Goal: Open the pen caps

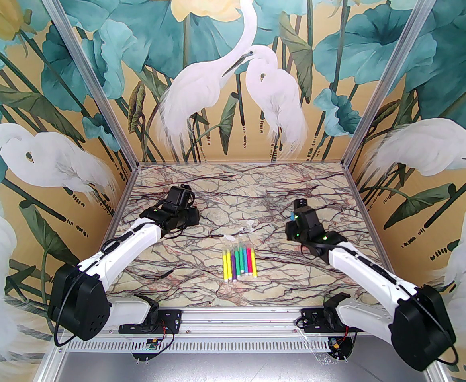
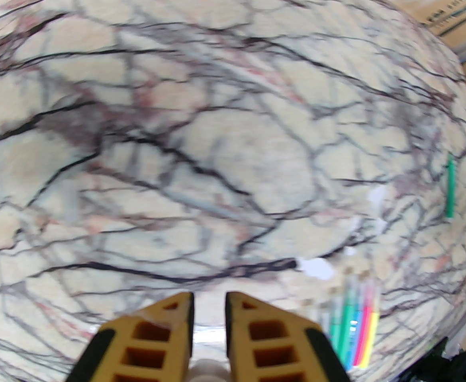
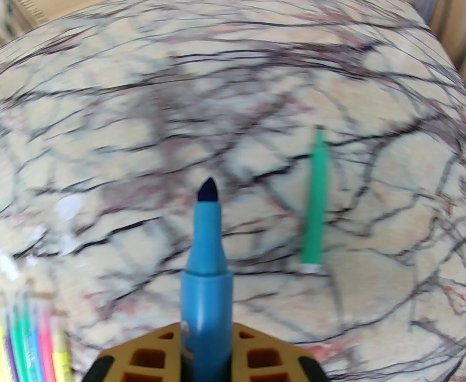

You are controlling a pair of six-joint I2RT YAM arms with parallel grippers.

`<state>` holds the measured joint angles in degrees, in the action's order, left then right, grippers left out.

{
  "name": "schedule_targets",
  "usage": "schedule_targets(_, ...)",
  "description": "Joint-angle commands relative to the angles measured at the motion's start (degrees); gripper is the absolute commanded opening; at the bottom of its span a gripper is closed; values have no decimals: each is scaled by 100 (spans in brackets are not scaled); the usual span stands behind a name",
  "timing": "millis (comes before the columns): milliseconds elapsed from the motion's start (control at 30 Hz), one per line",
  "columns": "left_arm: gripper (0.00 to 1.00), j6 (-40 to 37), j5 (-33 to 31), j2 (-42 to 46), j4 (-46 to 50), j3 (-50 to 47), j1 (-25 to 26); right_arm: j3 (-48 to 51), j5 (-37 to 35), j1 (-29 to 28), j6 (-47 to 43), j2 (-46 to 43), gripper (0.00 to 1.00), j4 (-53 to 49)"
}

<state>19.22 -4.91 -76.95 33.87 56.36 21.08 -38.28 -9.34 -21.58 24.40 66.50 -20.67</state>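
1. Row of bright felt-tip pens [image 1: 240,261] lies side by side on the marble-pattern table [image 1: 177,261].
2. Just beyond it, flat white patches show on the table.
3. Farther right, the right gripper [image 3: 207,332] clamps an uncapped blue marker [image 3: 207,253]; a green pen [image 3: 314,205] lies alone nearby.
4. Far left, the left gripper [image 2: 210,297] has its jaws narrow, with a clear cap seen between the tips.

White patches [image 1: 230,238] lie behind pens [image 1: 241,262]

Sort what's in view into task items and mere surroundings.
Job:
- row of pens
- uncapped blue pen, gripped in the right fingers
- green pen, lying apart
- clear pen cap, gripped in the left fingers

Surroundings:
- marble table
- heron wallpaper
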Motion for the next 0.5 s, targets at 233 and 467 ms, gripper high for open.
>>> schedule_targets(233,0,-328,-478,-691,119,77,-315,-398,-80,933,-225,463,0,-191)
schedule_targets(467,0,-400,-619,-1333,224,482,-338,-611,259,1465,-291,951,0,-161)
